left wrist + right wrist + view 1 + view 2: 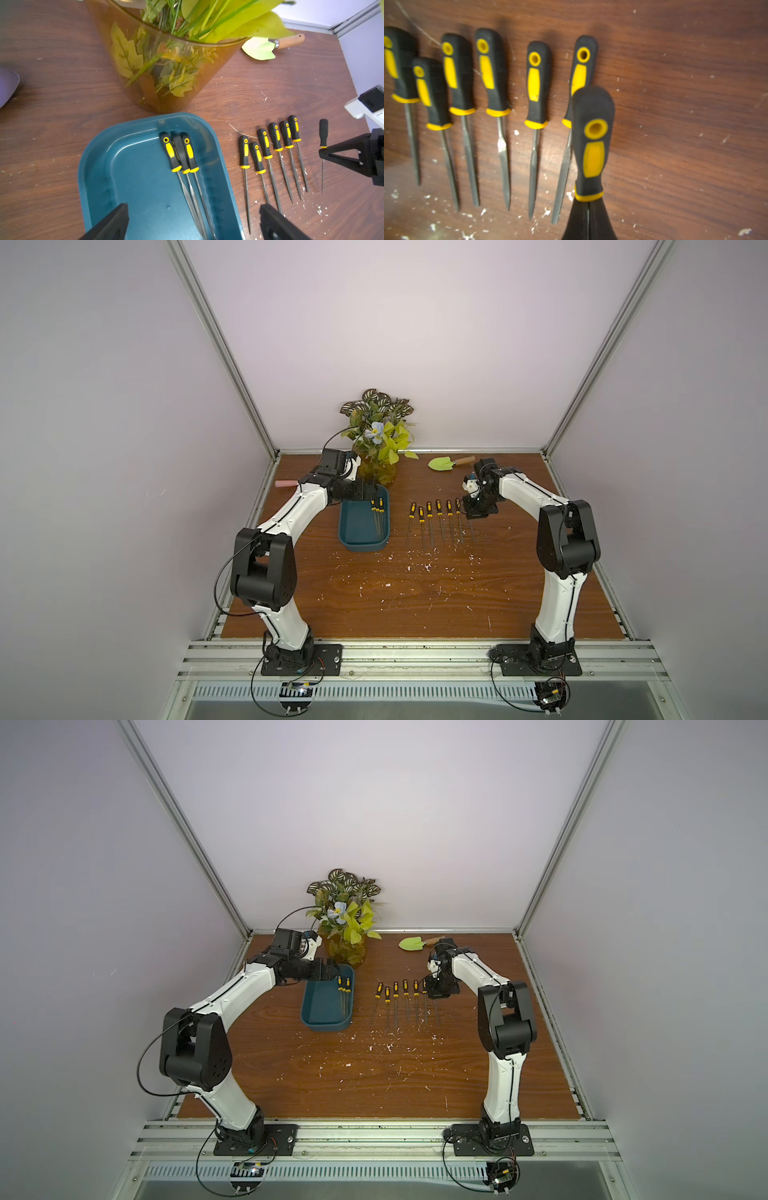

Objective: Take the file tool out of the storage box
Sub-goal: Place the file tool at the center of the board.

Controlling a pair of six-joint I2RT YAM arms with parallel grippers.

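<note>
Worktop (415,593) carries the box (128,166) left of centre. Over the box's far end the left pincer (194,207) hangs wide open. Inside the box, three files (182,153) lie together along its right wall. Right of the box, six files (265,143) lie in a row on the wood. Farthest right of the box, the right pincer (588,205) is clamped on a seventh file (592,135), just below its handle.

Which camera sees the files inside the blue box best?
The left wrist view: the three files lie close and sharp inside the storage box. Both top views show them tiny. The right wrist view misses the box, showing only other files.
</note>
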